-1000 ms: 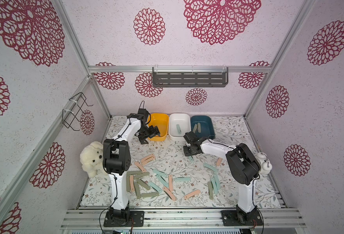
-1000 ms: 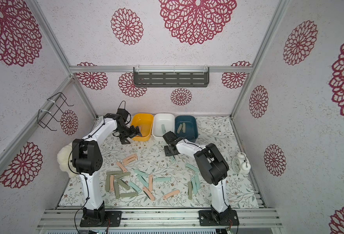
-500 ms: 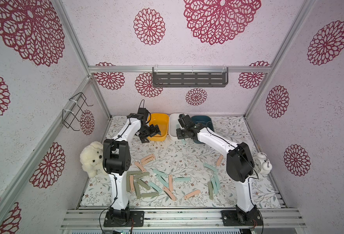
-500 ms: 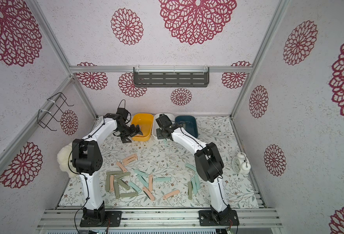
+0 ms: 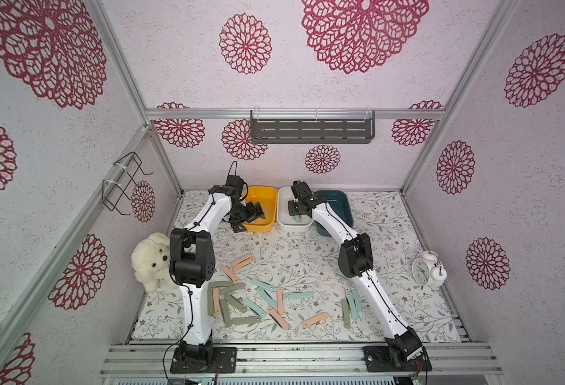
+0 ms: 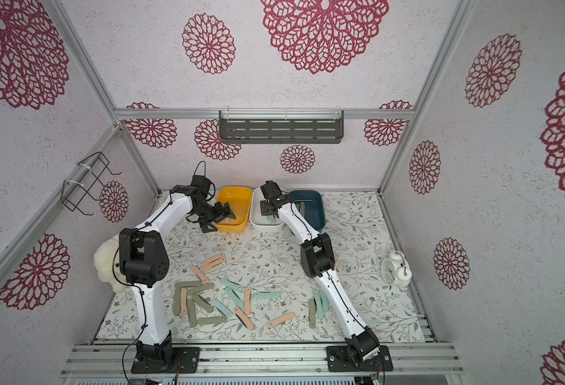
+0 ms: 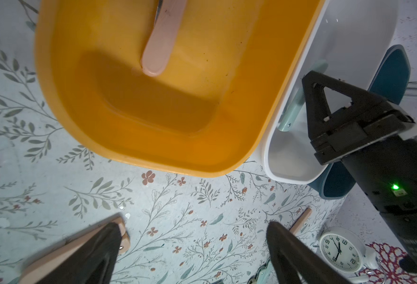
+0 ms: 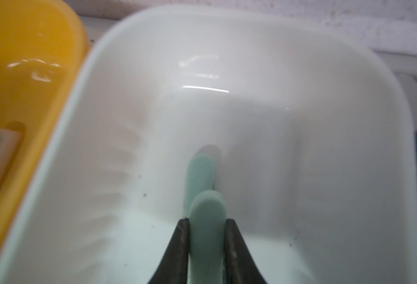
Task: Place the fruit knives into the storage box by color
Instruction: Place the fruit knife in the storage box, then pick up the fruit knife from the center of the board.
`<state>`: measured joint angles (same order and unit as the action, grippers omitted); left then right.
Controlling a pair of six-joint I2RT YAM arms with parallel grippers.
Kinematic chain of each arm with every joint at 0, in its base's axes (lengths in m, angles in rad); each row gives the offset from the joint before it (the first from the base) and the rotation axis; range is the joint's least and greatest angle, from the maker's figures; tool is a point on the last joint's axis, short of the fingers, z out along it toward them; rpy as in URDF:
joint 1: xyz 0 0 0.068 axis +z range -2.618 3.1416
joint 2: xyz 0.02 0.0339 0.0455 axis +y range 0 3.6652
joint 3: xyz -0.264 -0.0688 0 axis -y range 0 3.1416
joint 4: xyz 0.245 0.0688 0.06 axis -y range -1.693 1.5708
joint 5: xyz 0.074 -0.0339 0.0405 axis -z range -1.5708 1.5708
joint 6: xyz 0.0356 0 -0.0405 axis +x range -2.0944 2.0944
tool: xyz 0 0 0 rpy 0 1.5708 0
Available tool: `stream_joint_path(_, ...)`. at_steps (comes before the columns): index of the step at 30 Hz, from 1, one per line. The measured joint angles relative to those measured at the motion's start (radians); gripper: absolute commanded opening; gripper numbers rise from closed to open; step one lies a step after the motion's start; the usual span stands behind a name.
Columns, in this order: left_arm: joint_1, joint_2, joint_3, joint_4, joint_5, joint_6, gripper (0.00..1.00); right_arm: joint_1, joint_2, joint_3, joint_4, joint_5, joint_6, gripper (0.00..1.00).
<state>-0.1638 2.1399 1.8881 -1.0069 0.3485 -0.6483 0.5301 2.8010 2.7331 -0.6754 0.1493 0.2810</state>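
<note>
Right gripper [image 8: 207, 221] has swung over the white plastic bin [image 8: 301, 73], clamped on a flat mint-teal fruit knife [image 8: 207, 241], seemingly clear of its floor; drop step, next open up; left gripper [image 7: 195, 233] gapes by the yellow tub [image 7: 153, 152].

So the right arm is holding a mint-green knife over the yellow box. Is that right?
The box is wrong. The right end effector holds a mint-green knife over the white box, as the right wrist view shows.
</note>
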Motion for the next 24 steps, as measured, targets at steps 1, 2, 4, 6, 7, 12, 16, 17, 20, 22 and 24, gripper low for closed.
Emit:
stream_joint_path(1,0.001,0.006,0.000,0.000,0.001,0.001,0.97,-0.006,0.005,0.000,0.005,-0.003,0.000,0.19)
stream_joint_path(2,0.001,0.011,0.001,0.000,0.002,0.002,0.97,-0.011,0.007,0.001,0.005,-0.006,0.000,0.22)
stream_joint_path(4,0.001,0.031,0.024,-0.014,0.002,0.007,0.97,-0.016,0.008,0.006,0.005,-0.018,0.002,0.31)
stream_joint_path(6,0.001,0.050,0.058,-0.026,0.002,0.013,0.97,-0.017,0.008,0.018,0.006,-0.028,0.003,0.37)
stream_joint_path(7,0.001,0.057,0.074,-0.030,0.002,0.016,0.97,-0.016,0.008,0.026,0.005,-0.036,0.003,0.40)
stream_joint_path(12,-0.001,0.060,0.095,-0.049,-0.004,0.035,0.97,-0.008,-0.002,0.072,-0.004,-0.072,0.000,0.52)
stream_joint_path(16,-0.003,0.060,0.098,-0.076,-0.022,0.055,0.97,-0.002,-0.035,0.087,-0.033,-0.085,-0.007,0.62)
stream_joint_path(17,-0.004,0.060,0.105,-0.085,-0.026,0.059,0.97,0.000,-0.039,0.098,-0.045,-0.087,-0.013,0.64)
stream_joint_path(20,-0.009,0.060,0.133,-0.105,-0.045,0.071,0.97,0.008,-0.043,0.166,-0.098,-0.098,-0.024,0.73)
stream_joint_path(22,-0.015,0.057,0.135,-0.105,-0.053,0.072,0.97,0.018,-0.056,0.192,-0.137,-0.098,-0.029,0.78)
stream_joint_path(24,-0.025,0.043,0.097,-0.095,-0.069,0.071,0.97,0.034,-0.079,0.202,-0.187,-0.095,-0.036,0.81)
